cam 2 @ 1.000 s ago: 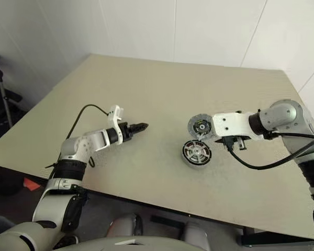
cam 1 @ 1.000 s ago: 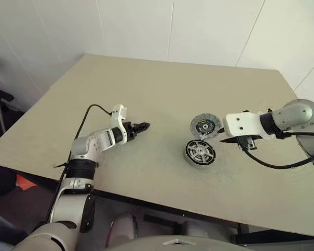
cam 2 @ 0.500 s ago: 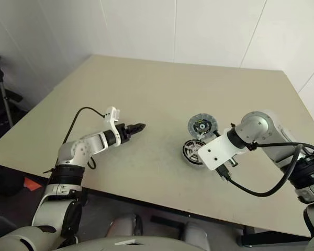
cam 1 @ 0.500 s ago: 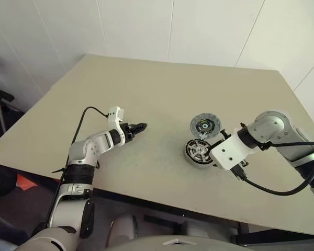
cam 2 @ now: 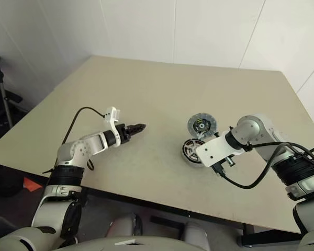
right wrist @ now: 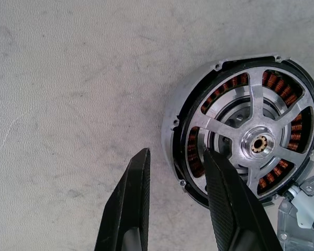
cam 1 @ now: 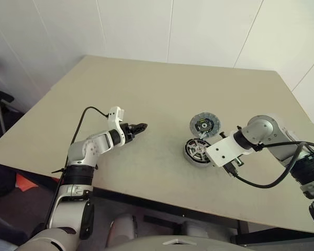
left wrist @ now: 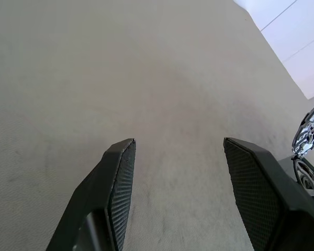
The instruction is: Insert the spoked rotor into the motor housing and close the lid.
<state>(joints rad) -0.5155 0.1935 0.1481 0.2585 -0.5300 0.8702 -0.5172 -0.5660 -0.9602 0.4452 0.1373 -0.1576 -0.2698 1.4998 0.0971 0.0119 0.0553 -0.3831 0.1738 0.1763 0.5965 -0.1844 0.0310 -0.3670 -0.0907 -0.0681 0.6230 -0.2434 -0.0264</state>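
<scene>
Straddling motor housing rim, right fingers

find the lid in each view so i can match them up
Left eye: the lid lies right of centre, just beyond the housing.
Right eye: the lid is in the same place, right of centre, behind the housing.
Left wrist: a sliver of the lid at the picture's edge.
Right wrist: only a corner of the lid, touching the housing's edge.
Shared landmark: the housing, with the rotor in it.
</scene>
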